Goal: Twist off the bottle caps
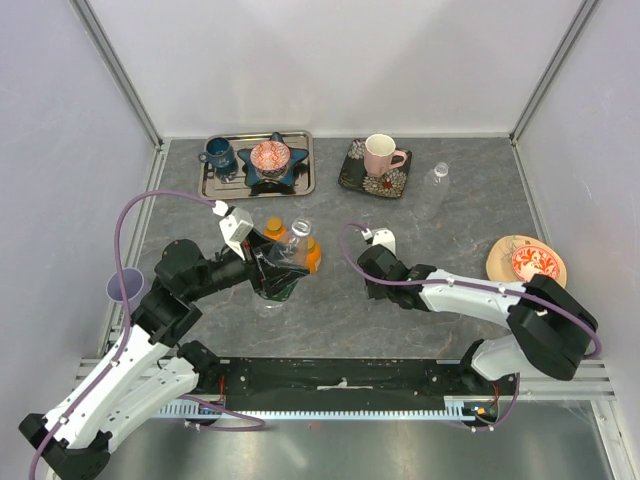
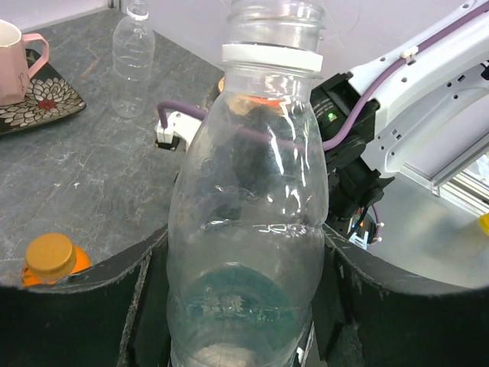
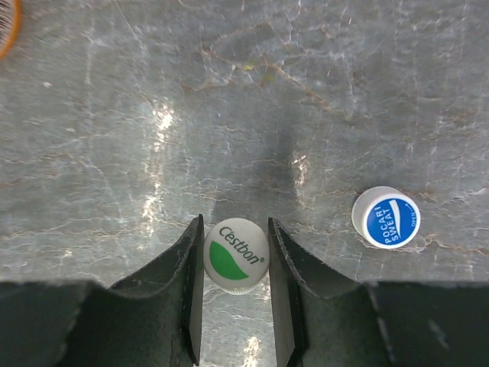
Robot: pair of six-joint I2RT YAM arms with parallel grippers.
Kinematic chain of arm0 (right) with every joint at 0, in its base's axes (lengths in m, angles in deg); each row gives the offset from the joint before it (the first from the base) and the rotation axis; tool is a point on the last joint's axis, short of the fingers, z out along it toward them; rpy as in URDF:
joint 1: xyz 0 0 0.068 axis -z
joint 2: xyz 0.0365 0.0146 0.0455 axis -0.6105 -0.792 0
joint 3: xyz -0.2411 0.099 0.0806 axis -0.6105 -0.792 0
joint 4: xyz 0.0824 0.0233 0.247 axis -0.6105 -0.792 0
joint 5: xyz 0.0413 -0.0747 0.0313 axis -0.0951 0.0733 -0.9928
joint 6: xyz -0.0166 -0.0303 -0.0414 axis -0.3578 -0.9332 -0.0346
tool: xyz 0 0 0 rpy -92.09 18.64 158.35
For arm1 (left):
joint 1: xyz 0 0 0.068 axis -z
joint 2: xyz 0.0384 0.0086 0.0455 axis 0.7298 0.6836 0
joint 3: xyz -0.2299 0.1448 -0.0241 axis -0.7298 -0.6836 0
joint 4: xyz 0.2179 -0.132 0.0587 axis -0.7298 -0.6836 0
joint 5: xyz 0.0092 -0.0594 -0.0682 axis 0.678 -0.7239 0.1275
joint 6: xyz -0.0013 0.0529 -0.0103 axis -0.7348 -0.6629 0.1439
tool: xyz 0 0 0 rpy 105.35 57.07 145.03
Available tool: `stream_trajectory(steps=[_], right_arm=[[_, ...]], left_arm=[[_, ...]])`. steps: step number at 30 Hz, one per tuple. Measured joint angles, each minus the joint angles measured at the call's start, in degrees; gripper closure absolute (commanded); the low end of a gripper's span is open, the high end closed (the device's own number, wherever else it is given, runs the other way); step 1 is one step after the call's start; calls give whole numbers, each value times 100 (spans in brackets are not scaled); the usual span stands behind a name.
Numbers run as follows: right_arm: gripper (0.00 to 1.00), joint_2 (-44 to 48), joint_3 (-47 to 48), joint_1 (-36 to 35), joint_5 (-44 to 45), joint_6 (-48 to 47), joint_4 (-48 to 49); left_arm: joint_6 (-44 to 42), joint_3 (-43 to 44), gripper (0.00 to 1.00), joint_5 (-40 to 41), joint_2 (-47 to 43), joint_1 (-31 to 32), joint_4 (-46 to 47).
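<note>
Left end effector (image 2: 244,313): spread wide around the body of the green-tinted bottle (image 2: 248,252), a finger pressed to each side. It holds the bottle upright, left of the middle of the surface (image 3: 229,92).
Held bottle: the neck is bare, with only the white ring below the thread.
Right end effector (image 3: 235,225): almost closed, pointing down at the surface near its middle. The fingers meet both sides of the white-and-green cap (image 3: 235,256).
White-and-green cap: off its bottle, lying top up on the surface between those fingers.
Blue-and-white cap (image 3: 386,217): loose on the surface near the first cap and apart from it.
Colourless bottle (image 1: 434,190): stands toward the far right corner. It is probably the one the blue-and-white cap belongs to.
Orange bottles (image 1: 312,255): both stand just beside the held bottle on its far side, orange caps (image 2: 50,256) on.
Progress: two caps look done and two remain.
Risk, cap: if the fingers lift before parting, the cap goes up with them. If it sticks to one pad, it may drop on edge and roll toward the blue one.
Risk, neighbours: the orange bottles crowd the held one, so a sideways swing or a tilted set-down could topple them.
Risk, held bottle: thin and light, it may buckle under the squeeze or tip when let go.
</note>
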Motion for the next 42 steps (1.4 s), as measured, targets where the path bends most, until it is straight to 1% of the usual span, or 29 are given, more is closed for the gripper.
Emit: stream_trajectory(steps=[2, 3, 5, 6, 8, 9, 11, 12, 15, 20, 23, 26, 27, 30, 32, 34, 36, 39, 42], right_arm=[[93, -188, 0, 0, -20, 4, 33], [86, -258, 0, 0, -24, 7, 44], [77, -413, 0, 0, -46, 7, 68], [67, -472, 2, 0, -48, 7, 96], [56, -498, 11, 0, -72, 4, 181], [46, -507, 13, 0, -72, 4, 203], [39, -511, 15, 0, -87, 37, 232], [34, -511, 15, 0, -105, 37, 256], [27, -476, 20, 0, -133, 66, 234], [24, -42, 70, 4, -151, 66, -190], [23, 422, 411, 4, -120, 48, -634], [22, 927, 1252, 4, 13, -39, -1093], [22, 1073, 1746, 4, 111, -107, -1314], [20, 1349, 3045, 4, 313, -291, -1510], [18, 1556, 3779, 4, 275, -428, -1462], [16, 1770, 4159, 13, 17, -522, -1346], [14, 1932, 4369, 24, -457, -560, -1209], [12, 2015, 4452, 26, -1300, -538, -968], [12, 1893, 4352, 24, -2006, -498, -828]], left_arm=[[0, -20, 49, 2, -4, 0, 0], [0, -26, 49, 2, -4, 0, 0], [0, -31, 49, 2, -2, 0, -4], [0, -31, 49, 4, -4, 0, -4], [0, -31, 49, 4, -11, 0, -4], [0, -31, 48, 4, -15, 0, -4], [0, -42, 48, 4, -22, 0, -2], [0, -57, 48, 4, -33, 0, 0], [0, -107, 48, 4, -42, 0, -2], [0, -125, 48, 4, -39, 0, -2], [0, -125, 48, 4, -20, 0, -2], [-9, -125, 48, 2, 28, 0, -2], [-13, -125, 48, 2, 52, 0, 0], [-44, -72, 47, -17, 208, 0, -4], [-68, 17, 47, -74, 363, 0, -2], [-96, 162, 47, -264, 575, 0, 4], [-122, 352, 47, -575, 868, 0, 4], [-129, 555, 47, -997, 1255, 2, 15], [-129, 651, 47, -1274, 1493, 35, 26]])
